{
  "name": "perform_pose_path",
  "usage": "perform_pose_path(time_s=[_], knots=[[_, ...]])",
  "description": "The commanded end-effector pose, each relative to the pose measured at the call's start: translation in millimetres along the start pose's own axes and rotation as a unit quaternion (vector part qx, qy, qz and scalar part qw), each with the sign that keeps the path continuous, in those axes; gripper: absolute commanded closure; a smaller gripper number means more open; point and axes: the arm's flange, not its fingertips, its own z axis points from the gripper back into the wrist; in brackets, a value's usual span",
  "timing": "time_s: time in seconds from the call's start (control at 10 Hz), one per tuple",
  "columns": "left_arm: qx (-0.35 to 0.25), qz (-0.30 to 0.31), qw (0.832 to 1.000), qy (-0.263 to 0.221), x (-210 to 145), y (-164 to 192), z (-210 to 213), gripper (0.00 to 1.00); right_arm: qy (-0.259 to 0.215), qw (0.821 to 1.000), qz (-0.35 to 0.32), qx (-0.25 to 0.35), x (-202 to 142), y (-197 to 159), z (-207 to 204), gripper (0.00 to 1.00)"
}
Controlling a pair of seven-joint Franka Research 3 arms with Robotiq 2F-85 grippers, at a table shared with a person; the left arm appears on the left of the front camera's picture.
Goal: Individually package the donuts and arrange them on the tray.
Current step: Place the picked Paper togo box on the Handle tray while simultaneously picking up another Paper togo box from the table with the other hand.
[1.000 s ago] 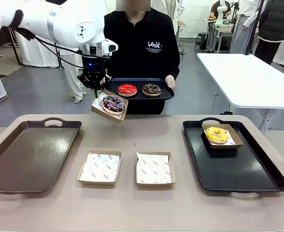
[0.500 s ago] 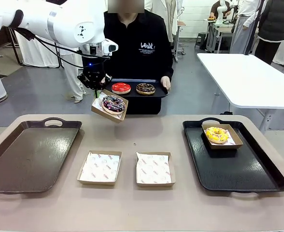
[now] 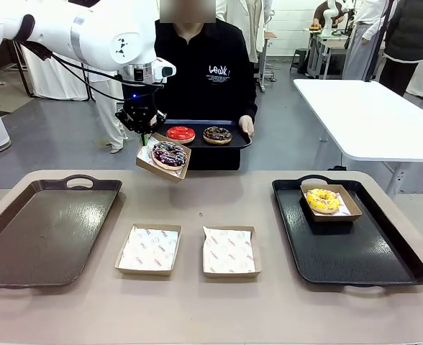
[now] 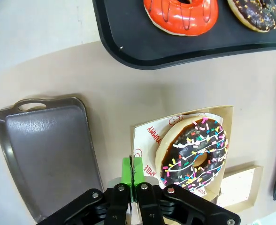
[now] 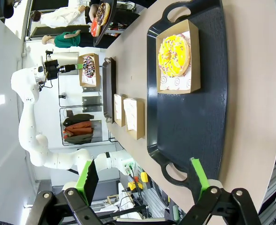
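Sprinkled donut (image 4: 182, 149), liner (image 4: 149, 140) printed YUMMY, SMILE, left claw (image 4: 132, 165) gripping box (image 4: 226, 117)

Lab hall: bare grey floor (image 3: 46, 147), white worktable (image 3: 362, 115), bystanders (image 3: 406, 36)

Left arm (image 3: 89, 32): enters from 10 o'clock, held high, wrist turned toward 6 o'clock.
Left gripper (image 3: 145, 135): points down, green pads pressed together on the rim of a paper box (image 3: 162, 171), at its 10 o'clock corner.
Right gripper (image 5: 142, 164): jaws spread wide, nothing between them.
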Motion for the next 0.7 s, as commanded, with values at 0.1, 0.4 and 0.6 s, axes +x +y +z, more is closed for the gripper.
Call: perform_pose_path(time_s=[0.1,0.4,0.6], knots=[[0.000,-0.004,1.000,-0.003,-5,2,1,1.00,0.000,1.000,-0.002,0.009,1,1,2,0.00],[-0.012,-0.010,1.000,-0.007,-22,39,18,0.99,0.034,0.997,0.022,-0.069,4,43,-24,0.00],[-0.026,0.015,0.999,-0.017,-49,87,35,0.99,0.064,0.988,0.050,-0.131,5,106,-53,0.00]])
